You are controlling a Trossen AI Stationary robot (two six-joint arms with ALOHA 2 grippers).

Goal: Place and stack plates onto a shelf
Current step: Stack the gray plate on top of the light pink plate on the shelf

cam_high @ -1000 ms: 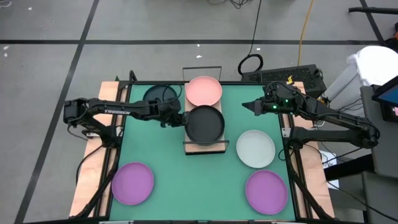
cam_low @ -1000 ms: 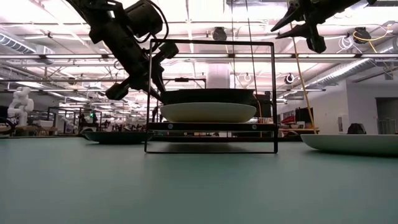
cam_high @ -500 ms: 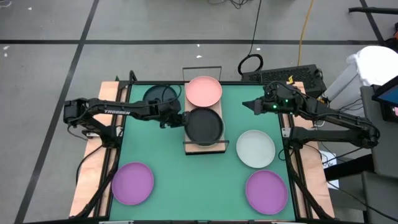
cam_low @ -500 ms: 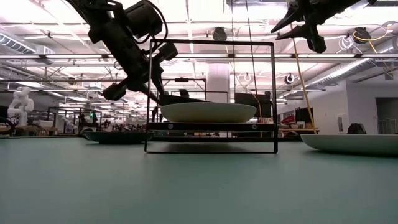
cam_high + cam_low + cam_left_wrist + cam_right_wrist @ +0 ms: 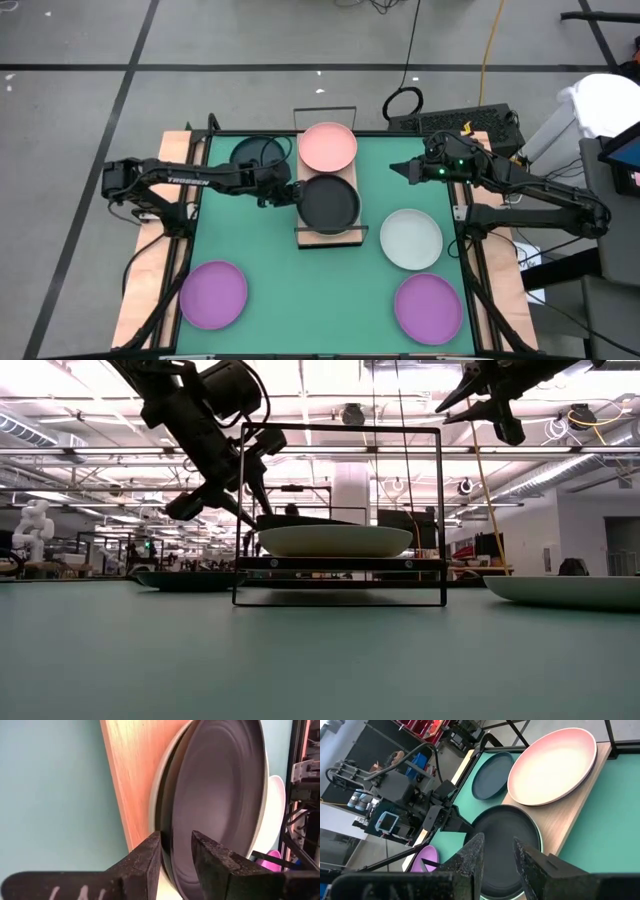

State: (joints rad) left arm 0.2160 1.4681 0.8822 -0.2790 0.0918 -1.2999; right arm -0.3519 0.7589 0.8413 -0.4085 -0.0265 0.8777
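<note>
Dark grey is the colour of the plate [image 5: 329, 201] now lying on the shelf [image 5: 348, 237], nested on a pale plate [image 5: 334, 541] whose rim is seen beneath it in the low view; a pink plate [image 5: 327, 146] sits on the same board toward twelve o'clock. The left gripper [image 5: 291, 191] is held at the nine o'clock edge of that dark plate, and in the left wrist view its jaws are seen parted with the rim lying in the gap between them, so the plate is judged released rather than gripped. Risk is seen chiefly in the withdrawal: if the gripper is drawn back toward nine o'clock before the lower finger is clear of the rim, the dark plate could be dragged off centre or tipped off the pale one, and the stack could be slid toward the board's edge. The black wire frame [image 5: 240, 510] stands just beside the left gripper in the low view, so a careless lift could be caught on it and the whole shelf shaken. The right gripper [image 5: 397, 168] is held above the table at about two o'clock, well apart from the shelf, with its jaws slightly parted and nothing between them. Still on the table are two purple plates [image 5: 213, 293], a whitish plate [image 5: 411, 239] and another dark plate [image 5: 254, 152], so later stacking could be made unstable by any offset left now.
</note>
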